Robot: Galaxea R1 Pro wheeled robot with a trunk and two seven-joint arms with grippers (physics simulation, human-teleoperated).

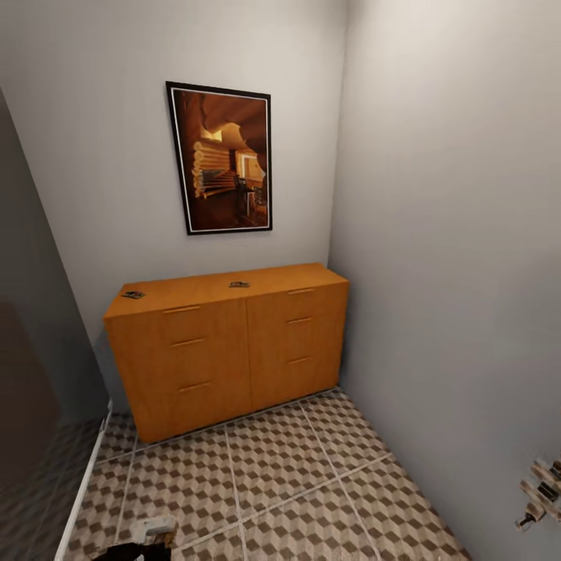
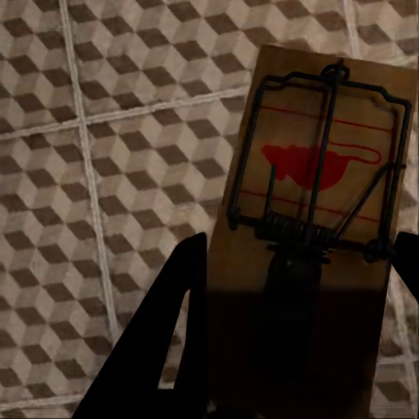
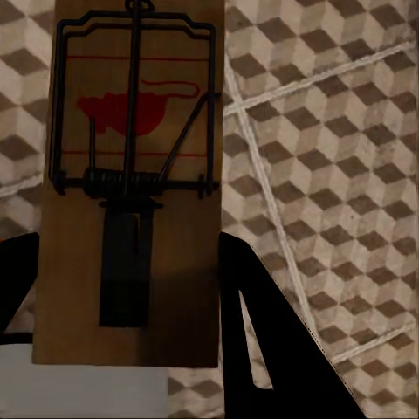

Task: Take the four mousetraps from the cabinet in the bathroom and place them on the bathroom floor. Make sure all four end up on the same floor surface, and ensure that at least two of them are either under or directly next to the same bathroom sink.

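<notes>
Brown wooden mousetrap (image 2: pixel 305 236), wire bar and red printed mark uppermost, held between the dark left fingers (image 2: pixel 166 332), which are clamped on its board above the cube-patterned bathroom floor (image 2: pixel 105 157).
Second mousetrap (image 3: pixel 131 183), same make, clamped between the dark right fingers (image 3: pixel 262 340) over the same tiling.
Head view, near edge: part of the left arm (image 1: pixel 148 538) low at left; part of a chrome towel rail (image 1: pixel 541 491) at the right edge by the grey wall (image 1: pixel 452 234).
Floor tiles (image 1: pixel 273 475), brown, beige and white, pale grout.
Orange-brown cabinet (image 1: pixel 234 351), two columns of drawers, standing in the corner.
Two further mousetraps on the cabinet's flat top: one near the left end (image 1: pixel 133 294), one near the middle (image 1: pixel 239 284), well apart.
Framed picture (image 1: pixel 220 158), dark border, on the wall above.
</notes>
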